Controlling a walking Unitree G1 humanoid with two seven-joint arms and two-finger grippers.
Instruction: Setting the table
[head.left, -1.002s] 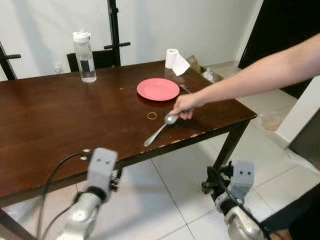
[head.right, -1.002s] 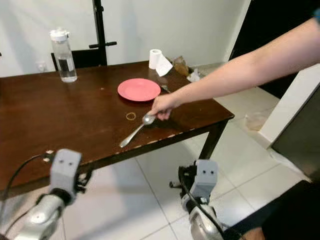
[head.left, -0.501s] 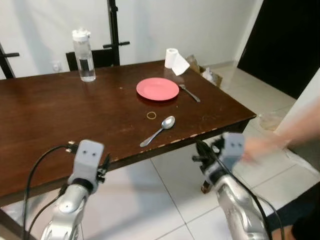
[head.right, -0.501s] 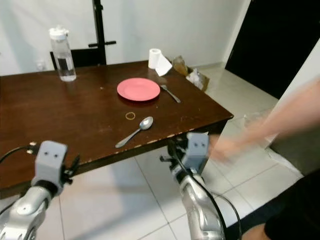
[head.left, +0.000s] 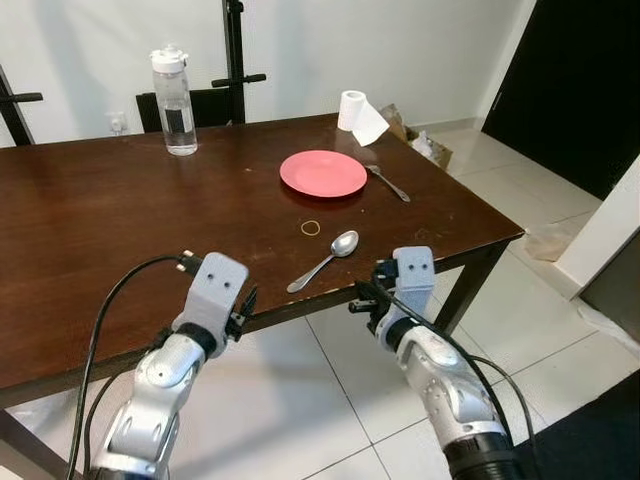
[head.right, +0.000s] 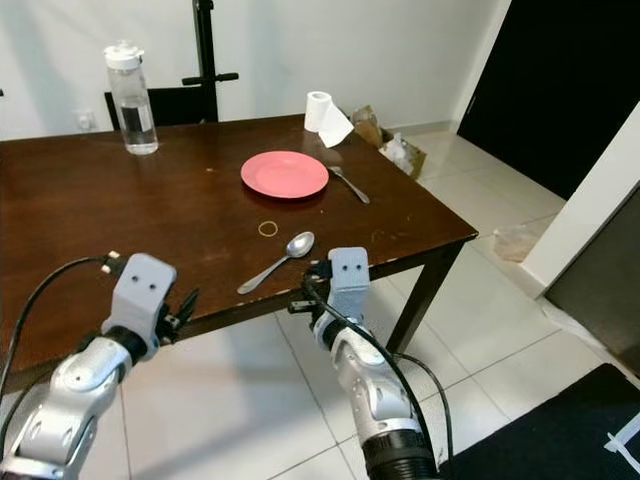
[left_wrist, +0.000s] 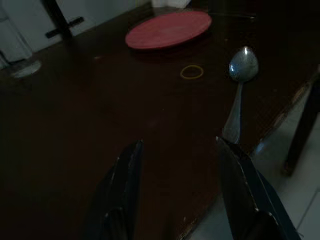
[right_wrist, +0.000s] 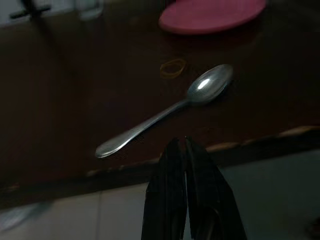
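1. The spoon (head.left: 325, 260) lay flat on the dark wooden worktop (head.left: 100, 220), centre of the frame, close to the near edge. Its bowl pointed toward the pink plate (head.left: 323, 173) and its handle toward the edge.
2. A yellow rubber band (head.left: 311, 227) lay between spoon and plate, clear of both. A fork (head.left: 388, 184) lay just right of the plate. A water bottle (head.left: 176, 90) and a paper roll (head.left: 356, 113) stood along the upper part of the frame.
3. The left tool (left_wrist: 180, 195) hovered at the near edge, lower left of centre, fingers spread and empty.
4. The right tool (right_wrist: 183, 190) hovered just below the edge, right of the spoon handle, fingers pressed together and holding nothing.
5. Handling estimate: the spoon looked metal, therefore rigid, light and not fragile. Its polished surface would likely be slippery, and it sat low against the worktop.
6. Recommended hold: across the narrow handle near mid-length. The rounded bowl would probably slip from the fingers.
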